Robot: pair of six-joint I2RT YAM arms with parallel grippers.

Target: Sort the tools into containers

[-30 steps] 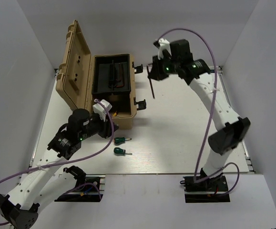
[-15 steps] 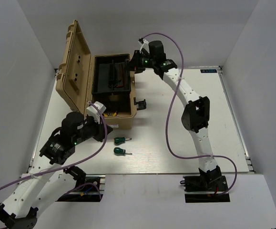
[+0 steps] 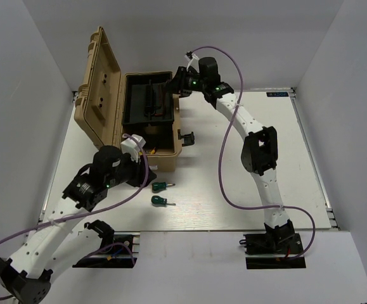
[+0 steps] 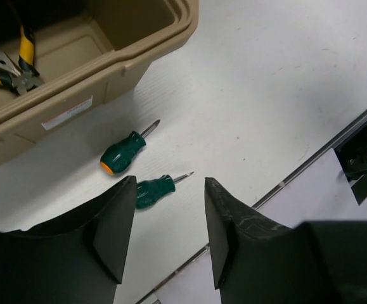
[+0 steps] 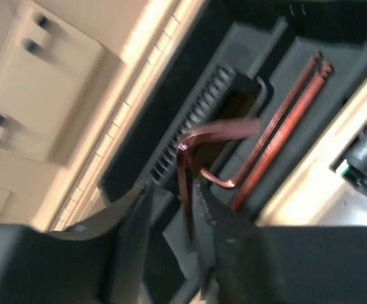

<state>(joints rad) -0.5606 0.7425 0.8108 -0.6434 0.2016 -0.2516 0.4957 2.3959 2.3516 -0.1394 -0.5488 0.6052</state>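
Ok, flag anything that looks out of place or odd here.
Nothing spilled or damaged. The nearer green screwdriver and the farther green screwdriver lie loose on the table, outside the toolbox. The right gripper is letting go of a hex key over the black tray, not yet laid down.

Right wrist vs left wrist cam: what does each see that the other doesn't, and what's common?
Right wrist only: the right gripper letting go of a hex key, above the black tray where two more hex keys lie.

Left wrist only: the open left gripper over the table, two green-handled screwdrivers lying on it, and yellow-handled pliers in the box's bottom compartment.

Both: the tan toolbox, each from a different side.
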